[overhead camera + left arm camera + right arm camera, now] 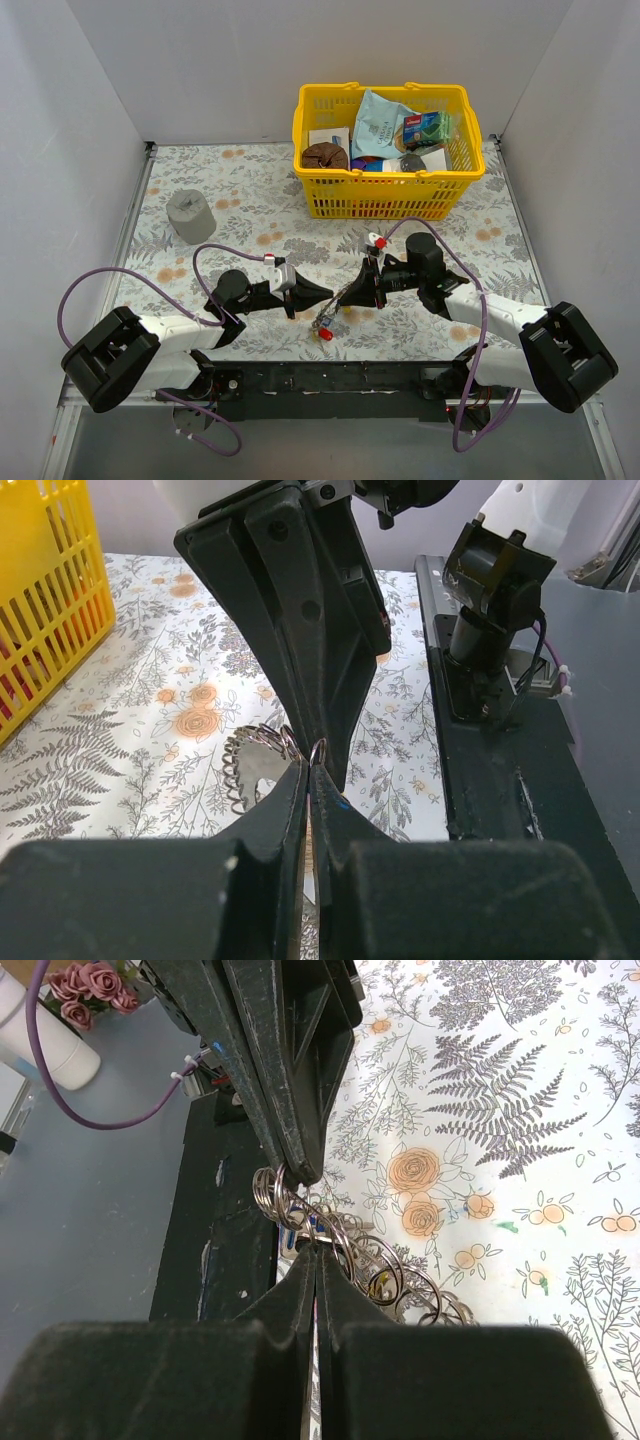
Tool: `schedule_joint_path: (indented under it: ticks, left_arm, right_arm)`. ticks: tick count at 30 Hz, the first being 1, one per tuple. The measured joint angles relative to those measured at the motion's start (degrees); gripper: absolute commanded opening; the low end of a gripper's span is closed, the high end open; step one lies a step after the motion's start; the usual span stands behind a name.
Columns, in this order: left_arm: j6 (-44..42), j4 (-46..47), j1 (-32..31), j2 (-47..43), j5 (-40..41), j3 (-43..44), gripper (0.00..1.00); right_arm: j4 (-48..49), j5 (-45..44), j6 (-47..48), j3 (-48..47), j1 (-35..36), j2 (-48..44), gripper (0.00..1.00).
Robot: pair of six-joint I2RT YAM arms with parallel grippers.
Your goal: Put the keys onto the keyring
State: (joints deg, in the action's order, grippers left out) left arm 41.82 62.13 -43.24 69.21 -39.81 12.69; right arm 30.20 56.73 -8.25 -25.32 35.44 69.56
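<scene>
The left fingers (pixel 268 825) are clenching on the keyring (pixel 246 763), pinching one of its silver loops right at their tips. The right fingers (pixel 292 1300) are clenching too, gripping another loop a little further along the same keyring. From the right wrist, the keyring is showing as a string of linked shiny loops. It is running from the left tips through the right tips and trailing on beyond them above the floral cover. The two pairs of tips are meeting almost nose to nose, the left pair pointing right and the right pair pointing left.

In the top view, the keys (pixel 328 322) are hanging or lying just on the near side of that meeting point, with a red tag at their near end. Whether they are touching the bench (pixel 240 200) I cannot tell. All this is sitting around the middle of the bench, toward its near edge.

A yellow basket (pixel 385 200) holding packets is standing at the far side, right of centre. A grey cup-like object (pixel 190 216) is standing well apart at the left.
</scene>
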Motion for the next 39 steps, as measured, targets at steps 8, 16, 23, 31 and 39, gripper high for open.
schedule_joint_path:
  ticks: [8,16,23,31,39]
  left_arm:
    - [0.07,0.0,0.0,0.0,-1.2,0.0,0.0]
    - [0.37,0.02,0.0,0.24,-2.99,0.02,0.0]
    - [0.46,0.0,0.0,0.87,-4.2,0.17,0.0]
    - [0.37,-0.07,0.0,0.87,-4.28,0.2,0.0]
    - [-0.2,-0.96,0.0,0.28,-3.26,0.2,0.0]
  right_arm:
    - [0.26,-0.39,-0.61,-0.02,0.28,0.68,0.01]
    - [0.96,-1.18,-0.92,-0.11,0.33,1.11,0.01]
    - [1.33,-1.36,-1.07,-0.13,0.39,1.11,0.01]
    - [1.29,-1.51,-0.96,-0.13,0.59,1.01,0.01]
    - [-2.16,-3.61,1.25,-0.11,0.59,-2.82,0.04]
